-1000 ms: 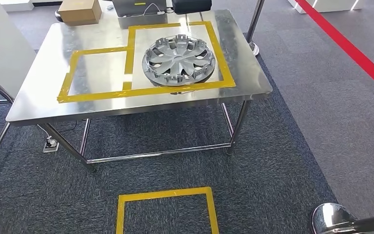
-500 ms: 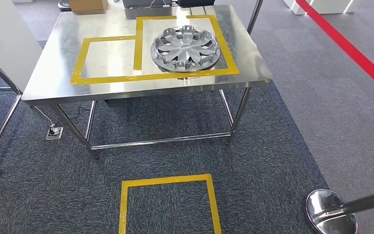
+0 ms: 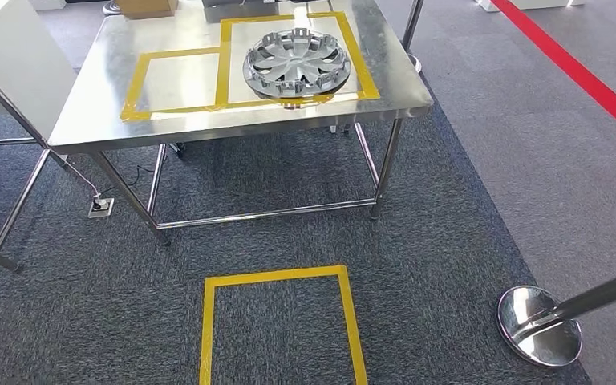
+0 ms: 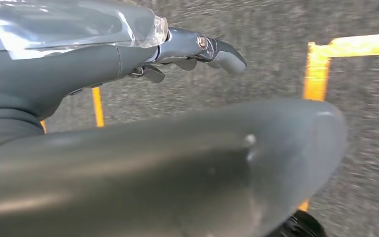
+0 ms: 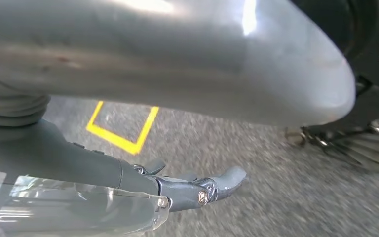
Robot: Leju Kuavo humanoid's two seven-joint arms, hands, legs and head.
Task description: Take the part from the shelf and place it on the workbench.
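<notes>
The part, a silver wheel cover, lies flat on the steel workbench, inside the right-hand yellow-taped rectangle. In the left wrist view my left hand hangs over grey carpet with its fingers stretched out and nothing in it. My right hand hangs the same way over the carpet, its fingers extended and holding nothing. Neither hand is near the table.
A yellow taped square marks the carpet in front of the table. A chrome stanchion base stands at the right front. A white-panelled frame is at the left, and a red barrier belt runs at the right.
The whole picture has shifted: the table and floor square sit higher and farther off, so the camera has moved back. The wheel cover stays put on the table.
</notes>
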